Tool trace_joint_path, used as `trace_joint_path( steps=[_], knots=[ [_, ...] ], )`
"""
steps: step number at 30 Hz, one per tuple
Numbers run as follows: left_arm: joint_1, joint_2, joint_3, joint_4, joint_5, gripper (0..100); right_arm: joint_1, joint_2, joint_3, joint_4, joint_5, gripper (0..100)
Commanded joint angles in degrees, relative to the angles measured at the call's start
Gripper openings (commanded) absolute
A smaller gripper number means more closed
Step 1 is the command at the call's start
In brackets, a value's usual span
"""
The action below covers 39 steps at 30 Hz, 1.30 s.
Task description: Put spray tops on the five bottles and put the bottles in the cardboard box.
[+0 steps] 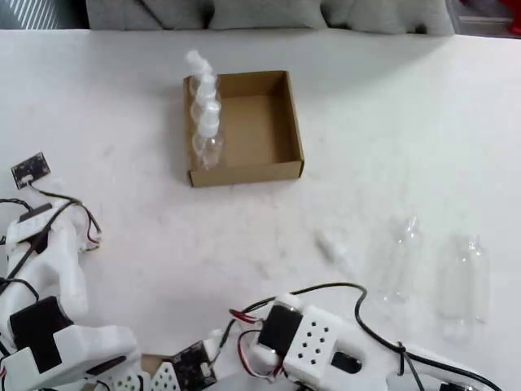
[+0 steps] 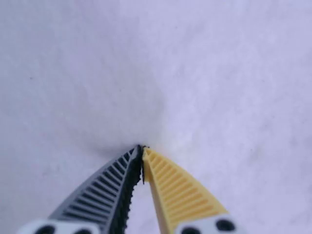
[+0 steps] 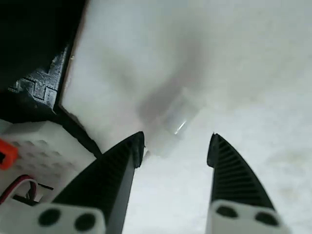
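The cardboard box (image 1: 259, 122) stands open at the back middle of the table. Clear bottles with white spray tops (image 1: 205, 114) lie in a row along its left wall. Two clear bottles without tops (image 1: 403, 257) (image 1: 464, 281) lie on the table at the right, with a small white spray top (image 1: 330, 244) to their left. My right gripper (image 3: 176, 141) is open just above the table, and a small translucent white piece (image 3: 178, 117) lies just ahead of its black fingers. My left gripper (image 2: 142, 152) is shut on nothing, tips over bare table.
Both arm bodies (image 1: 49, 326) (image 1: 326, 346) sit along the near edge with loose cables (image 1: 358, 297). A small circuit board (image 1: 30, 169) lies at the left. A black and white arm part (image 3: 39, 97) lies close beside the right gripper.
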Motion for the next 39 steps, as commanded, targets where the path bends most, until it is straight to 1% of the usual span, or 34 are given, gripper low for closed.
trace_joint_path(
  steps=[1, 11, 14, 21, 26, 30, 34, 36, 37, 39],
  knots=[
    [0.1, 0.4, -1.3, -0.6, -0.8, 2, -0.4, 0.3, 0.4, -1.2, -0.8, 18.7],
    [0.1, 0.4, -1.3, -0.6, -0.8, 2, -0.2, 0.4, 3.3, -5.4, -1.1, 18.7],
    [0.1, 0.4, -1.3, -0.6, -0.8, 2, -0.2, 0.4, 5.5, -8.4, -2.6, 18.7],
    [0.1, 0.4, -1.3, -0.6, -0.8, 2, -0.2, 0.7, 6.0, -9.0, -2.6, 18.7],
    [0.1, 0.4, -1.3, -0.6, -0.8, 2, -0.2, 8.7, 5.7, -12.6, -2.8, 18.7],
    [0.1, 0.4, -1.3, -0.6, -0.8, 2, -0.2, 16.7, 2.5, -12.9, -2.9, 18.5],
    [0.1, 0.4, -1.3, -0.6, -0.8, 2, -0.2, 20.4, 1.0, -13.4, -3.0, 18.3],
    [0.1, 0.4, -1.3, -0.6, -0.8, 2, 0.5, 20.7, 0.9, -13.4, -3.0, 15.6],
    [0.1, 0.4, -1.2, -0.6, -0.8, 2, 1.1, 20.7, 0.9, -13.4, -3.0, 12.0],
    [0.0, 0.4, -1.2, -0.6, -0.8, 2, 3.1, 20.6, 0.1, -13.2, -3.0, 1.8]
  ],
)
